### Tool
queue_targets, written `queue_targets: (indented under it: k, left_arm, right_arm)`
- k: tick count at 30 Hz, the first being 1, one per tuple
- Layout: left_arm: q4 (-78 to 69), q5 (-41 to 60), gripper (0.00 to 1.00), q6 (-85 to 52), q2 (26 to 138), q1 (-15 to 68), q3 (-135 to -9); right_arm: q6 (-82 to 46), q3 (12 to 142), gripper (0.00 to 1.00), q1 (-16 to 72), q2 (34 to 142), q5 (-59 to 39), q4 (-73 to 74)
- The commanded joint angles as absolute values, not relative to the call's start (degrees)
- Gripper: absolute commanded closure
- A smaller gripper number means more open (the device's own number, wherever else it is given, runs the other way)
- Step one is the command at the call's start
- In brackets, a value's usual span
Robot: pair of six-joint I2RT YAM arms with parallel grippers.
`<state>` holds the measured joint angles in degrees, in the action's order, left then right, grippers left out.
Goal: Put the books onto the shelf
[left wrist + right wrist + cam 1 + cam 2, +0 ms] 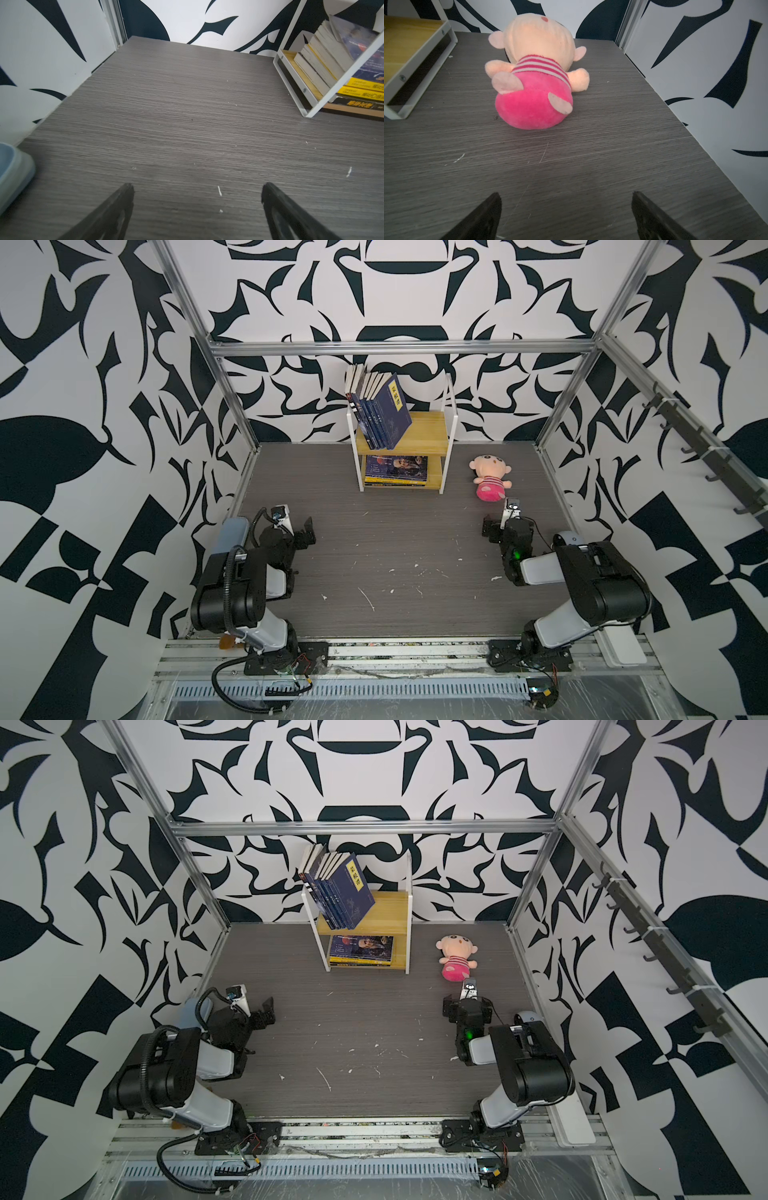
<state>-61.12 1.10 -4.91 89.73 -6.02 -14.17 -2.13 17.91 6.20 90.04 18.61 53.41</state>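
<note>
The shelf (pixel 428 433) (pixel 390 907) stands at the back middle of the table, a two-tier wooden rack in a white frame. Several navy books (pixel 388 414) (pixel 349 896) lean upright on the left of its top tier. More books (pixel 397 468) (pixel 361 948) lie stacked flat on the lower tier. The left wrist view shows that stack (pixel 320 62) and the shelf frame (pixel 291 76). My left gripper (pixel 306 533) (pixel 268 1011) (pixel 197 187) is open and empty, low over the table's left front. My right gripper (pixel 509 522) (pixel 467 1004) (pixel 565 195) is open and empty, just short of the doll.
A pink plush doll (pixel 489 483) (pixel 456 963) (pixel 533 83) lies on the table right of the shelf, in front of my right gripper. The shelf's lower corner (pixel 415 62) shows beside it. Patterned walls and metal posts (pixel 232 398) close in three sides.
</note>
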Motion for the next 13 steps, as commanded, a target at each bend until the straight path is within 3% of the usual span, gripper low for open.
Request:
queue_targets:
  k: [1, 3, 7, 13]
  left_arm:
    - [-44.70, -1.05, 0.00, -6.17, 87.84, -6.12, -23.98]
    - [-55.92, 1.61, 0.01, -5.68, 89.37, -6.25, -19.92]
    - [-49.28, 4.79, 0.00, -4.08, 88.00, -6.30, -22.04]
    - [-62.82, 6.40, 0.01, -3.74, 87.57, -6.50, -14.45]
  right_arm:
    - [-1.64, 19.42, 0.00, 6.27, 89.14, 18.46, 54.13]
    - [-1.58, 19.40, 0.00, 6.26, 89.03, 18.38, 54.06]
    - [-1.51, 19.43, 0.00, 6.32, 89.13, 18.37, 54.10]
    - [-1.49, 19.42, 0.00, 6.27, 89.14, 18.37, 54.05]
